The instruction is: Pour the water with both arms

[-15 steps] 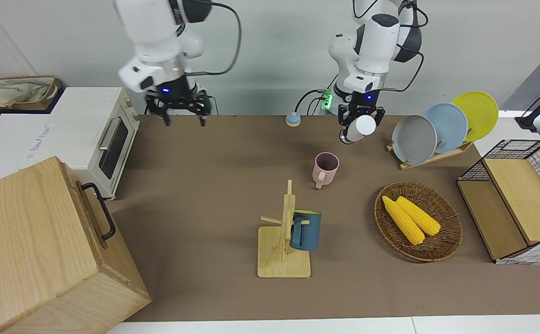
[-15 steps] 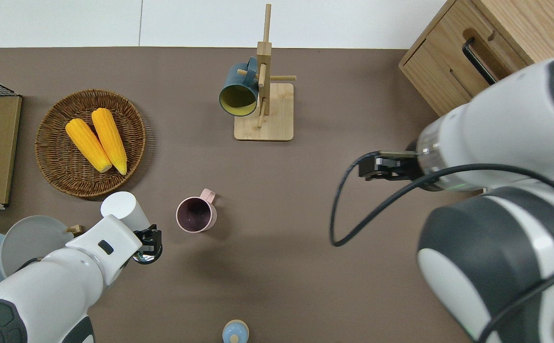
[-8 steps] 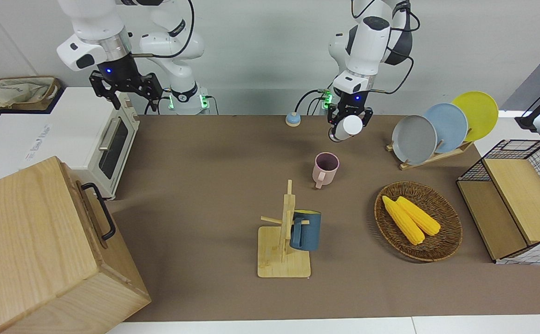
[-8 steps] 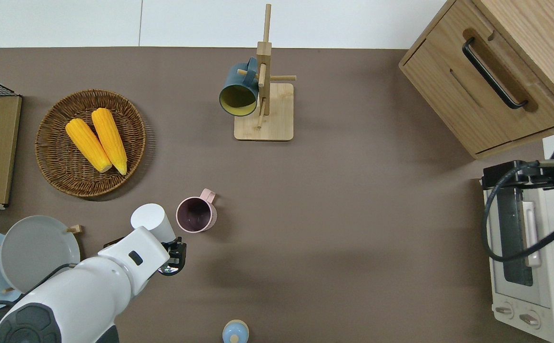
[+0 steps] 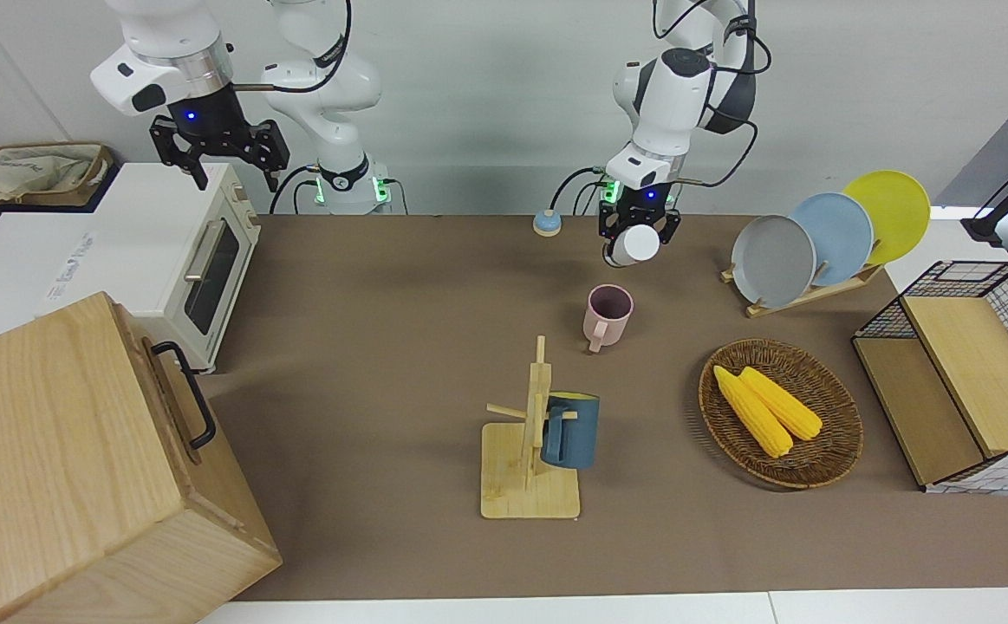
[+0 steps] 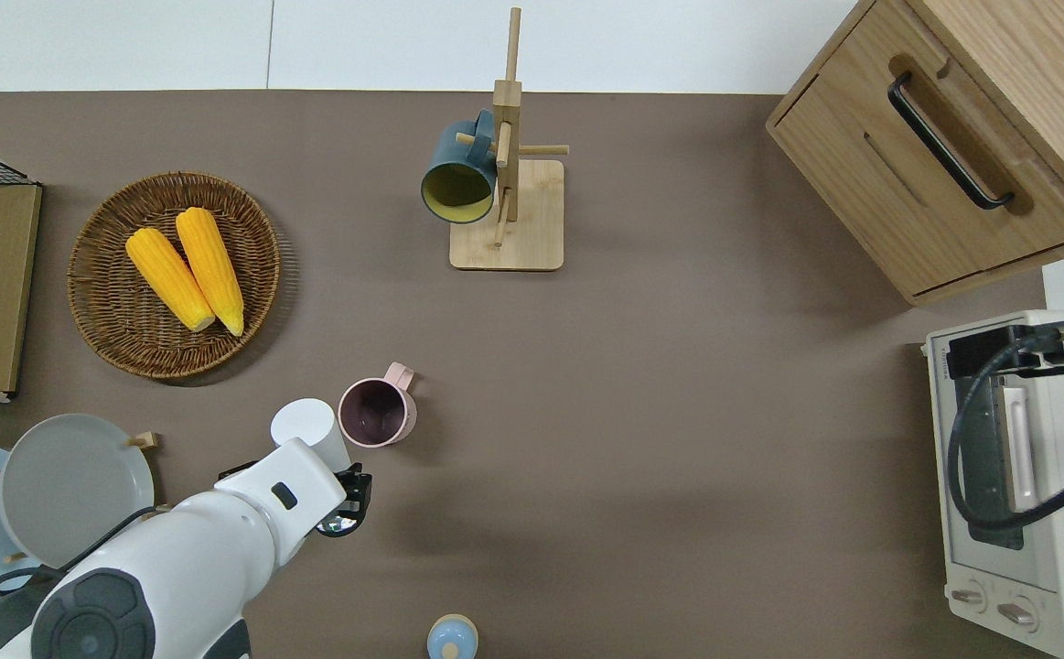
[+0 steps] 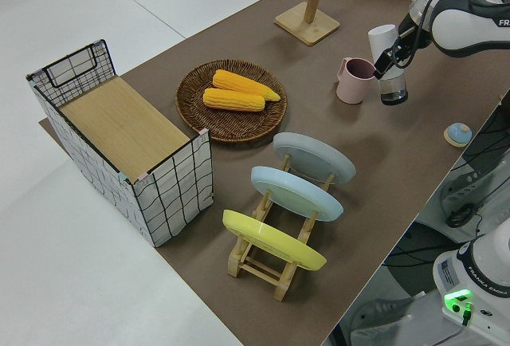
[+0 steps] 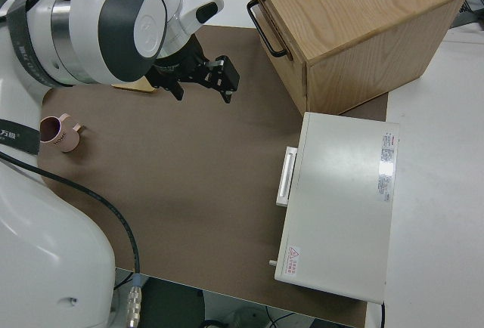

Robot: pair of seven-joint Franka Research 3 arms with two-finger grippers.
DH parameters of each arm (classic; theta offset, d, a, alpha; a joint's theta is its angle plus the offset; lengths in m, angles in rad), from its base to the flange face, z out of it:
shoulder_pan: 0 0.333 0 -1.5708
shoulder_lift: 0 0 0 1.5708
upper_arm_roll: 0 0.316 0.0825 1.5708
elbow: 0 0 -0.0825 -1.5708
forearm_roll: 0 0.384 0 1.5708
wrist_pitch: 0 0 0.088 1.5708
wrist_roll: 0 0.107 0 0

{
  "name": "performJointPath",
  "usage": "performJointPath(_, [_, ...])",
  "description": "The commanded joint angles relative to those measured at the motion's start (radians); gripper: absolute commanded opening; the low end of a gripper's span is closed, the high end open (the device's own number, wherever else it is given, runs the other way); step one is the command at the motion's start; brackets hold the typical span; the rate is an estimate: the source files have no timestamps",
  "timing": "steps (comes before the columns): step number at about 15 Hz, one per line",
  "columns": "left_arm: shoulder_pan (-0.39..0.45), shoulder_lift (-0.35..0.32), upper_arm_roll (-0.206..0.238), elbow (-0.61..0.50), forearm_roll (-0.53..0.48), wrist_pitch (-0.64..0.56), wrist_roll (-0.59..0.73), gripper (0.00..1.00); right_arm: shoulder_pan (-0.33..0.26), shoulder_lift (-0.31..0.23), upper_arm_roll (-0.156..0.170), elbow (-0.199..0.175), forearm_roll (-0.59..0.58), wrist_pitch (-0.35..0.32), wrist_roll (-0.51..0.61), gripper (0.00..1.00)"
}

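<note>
Fingers (image 5: 616, 227) around tilted white bottle (image 5: 639, 244) beside pink mug (image 5: 608, 314)

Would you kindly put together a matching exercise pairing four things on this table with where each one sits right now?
Things:
1. white bottle
2. blue mug
3. corn cobs
4. pink mug

Places:
A. in the wicker basket
B. standing on the table, empty
C. hanging on the wooden mug stand
D. held in the left gripper, tipped, beside the pink mug

Pairs: 1-D, 2-C, 3-A, 4-B
</note>
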Motion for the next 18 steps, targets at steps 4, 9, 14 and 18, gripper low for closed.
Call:
performJointPath(4, [-0.013, 0.069, 0.007, 0.101, -0.003, -0.112, 0.0, 0.0, -0.012, -0.024, -0.006, -0.017, -0.021, -0.021, -0.059, 0.992])
performJointPath(9, [-0.013, 0.129, 0.007, 0.186, 0.003, -0.235, 0.0, 0.0, 0.01, -0.024, 0.012, -0.017, -0.011, -0.009, -0.056, 0.992])
performJointPath(14, [-0.01, 0.187, 0.009, 0.257, 0.004, -0.346, 0.0, 0.0, 0.011, -0.024, 0.017, -0.017, -0.006, -0.009, -0.057, 0.992])
performJointPath(18, [-0.008, 0.207, 0.007, 0.259, 0.003, -0.36, -0.003, 0.0, 0.011, -0.024, 0.015, -0.017, -0.009, -0.009, -0.057, 0.992])
